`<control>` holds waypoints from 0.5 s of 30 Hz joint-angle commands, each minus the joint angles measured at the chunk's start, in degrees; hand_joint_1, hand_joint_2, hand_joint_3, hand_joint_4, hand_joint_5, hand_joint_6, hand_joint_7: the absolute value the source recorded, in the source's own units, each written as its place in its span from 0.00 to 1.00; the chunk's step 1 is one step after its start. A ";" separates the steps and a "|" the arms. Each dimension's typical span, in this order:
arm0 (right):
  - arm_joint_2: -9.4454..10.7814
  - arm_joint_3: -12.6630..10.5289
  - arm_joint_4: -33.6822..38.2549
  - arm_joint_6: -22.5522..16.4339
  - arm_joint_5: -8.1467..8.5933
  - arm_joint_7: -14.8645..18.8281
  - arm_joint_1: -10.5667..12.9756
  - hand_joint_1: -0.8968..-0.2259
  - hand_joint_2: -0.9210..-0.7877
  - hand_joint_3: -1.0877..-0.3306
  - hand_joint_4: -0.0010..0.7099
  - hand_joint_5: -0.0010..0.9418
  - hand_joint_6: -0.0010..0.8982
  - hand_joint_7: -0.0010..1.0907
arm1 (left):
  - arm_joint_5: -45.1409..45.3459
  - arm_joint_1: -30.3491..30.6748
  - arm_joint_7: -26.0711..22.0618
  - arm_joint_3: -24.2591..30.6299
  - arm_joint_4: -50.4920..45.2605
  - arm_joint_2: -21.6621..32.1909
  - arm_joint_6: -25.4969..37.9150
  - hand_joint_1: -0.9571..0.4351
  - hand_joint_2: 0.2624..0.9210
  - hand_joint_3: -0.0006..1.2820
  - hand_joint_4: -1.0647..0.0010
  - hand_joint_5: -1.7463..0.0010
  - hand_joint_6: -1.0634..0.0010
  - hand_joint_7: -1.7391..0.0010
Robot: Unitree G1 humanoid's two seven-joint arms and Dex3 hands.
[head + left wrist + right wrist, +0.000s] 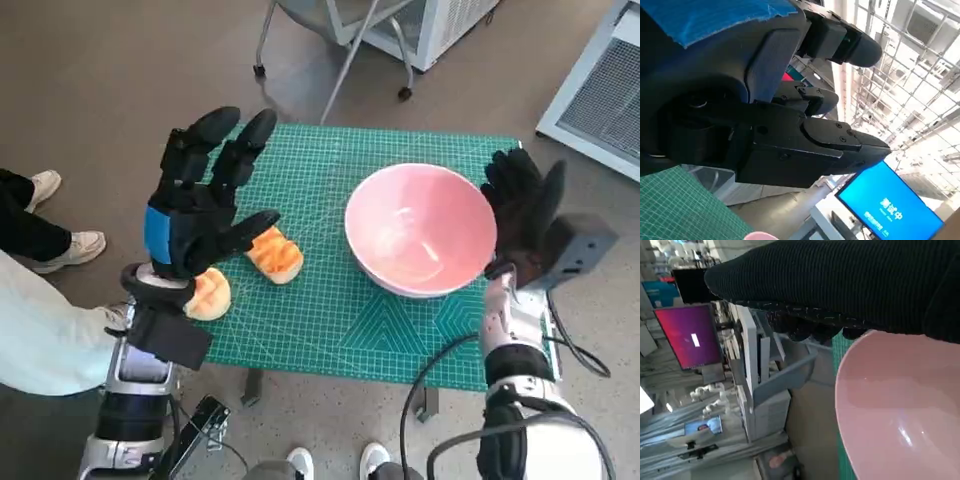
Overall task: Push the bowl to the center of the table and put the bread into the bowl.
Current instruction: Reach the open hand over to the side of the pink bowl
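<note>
The pink bowl sits on the green mat covering the surface, toward three o'clock of its middle; the right hand rests against the bowl's three o'clock rim, fingers spread, holding nothing; two bread pieces lie toward nine o'clock; the left hand hovers above them, fingers apart and empty
</note>
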 commanded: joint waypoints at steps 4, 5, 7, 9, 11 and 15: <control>2.19 0.97 1.38 2.15 -0.93 -0.78 -1.20 0.58 0.00 0.22 0.40 0.02 0.00 0.66 | 0.38 1.00 1.08 0.77 -1.43 0.87 -0.44 0.56 1.00 0.08 0.69 0.92 0.80 0.62; 2.36 1.06 1.43 2.29 -0.94 -0.74 -1.35 0.58 0.00 0.22 0.40 0.02 0.00 0.67 | 0.40 1.10 1.13 0.80 -1.49 0.93 -0.42 0.56 1.00 0.08 0.69 0.92 0.80 0.63; 2.64 1.11 1.51 2.56 -0.97 -0.71 -1.64 0.57 0.00 0.22 0.39 0.02 0.00 0.67 | 0.51 1.21 1.26 0.83 -1.57 1.06 -0.36 0.56 1.00 0.08 0.69 0.92 0.80 0.63; 2.84 1.11 1.58 2.87 -1.01 -0.76 -1.94 0.56 0.00 0.22 0.39 0.02 0.00 0.67 | 0.63 1.27 1.35 0.86 -1.63 1.24 -0.27 0.56 1.00 0.09 0.69 0.92 0.80 0.63; 2.90 1.11 1.61 3.17 -1.04 -0.79 -2.19 0.56 0.00 0.21 0.38 0.01 0.00 0.67 | 0.63 1.29 1.33 0.94 -1.58 1.49 -0.24 0.56 1.00 0.09 0.69 0.92 0.80 0.63; 2.55 1.03 1.69 3.82 -1.18 -0.58 -2.50 0.56 0.00 0.21 0.38 0.01 0.00 0.67 | 0.71 1.15 1.25 1.17 -1.34 2.06 -0.28 0.56 1.00 0.09 0.69 0.93 0.80 0.63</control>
